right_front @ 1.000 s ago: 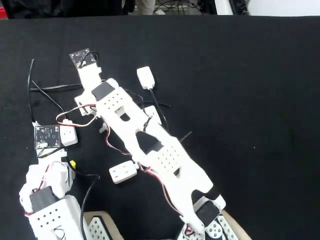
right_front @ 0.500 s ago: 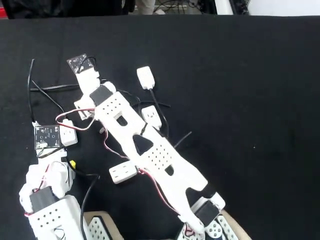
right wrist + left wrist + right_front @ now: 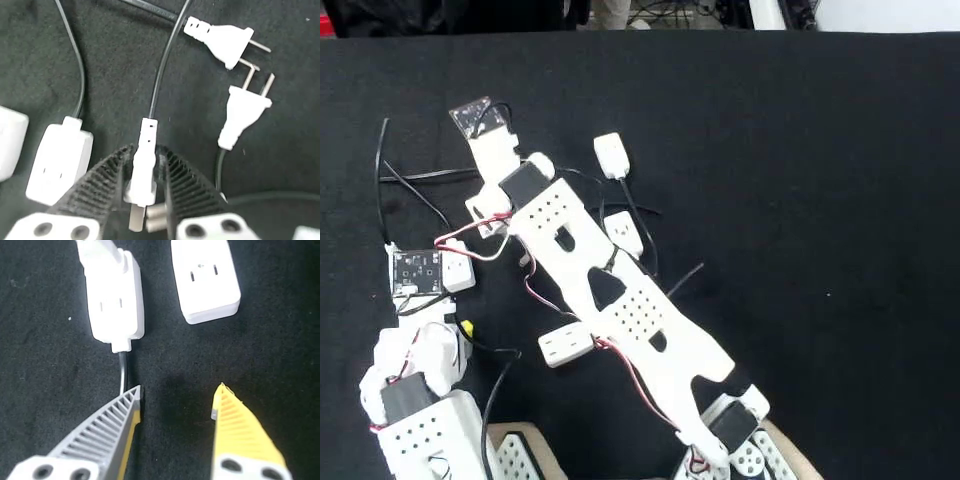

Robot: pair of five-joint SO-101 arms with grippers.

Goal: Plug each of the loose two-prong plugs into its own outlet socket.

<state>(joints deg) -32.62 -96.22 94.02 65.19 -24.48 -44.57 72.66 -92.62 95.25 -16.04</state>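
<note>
Jaws of the right gripper are clamping a two-prong plug lengthwise, prongs pointing back toward the wrist and its cord trailing away. An outlet socket is lying just beside it, slots up, so the plug likely needs turning round. The left gripper is hanging partly open and empty, facing a corded socket. Since a second ago, the right arm has been swinging slightly leftward in the high view.
</note>
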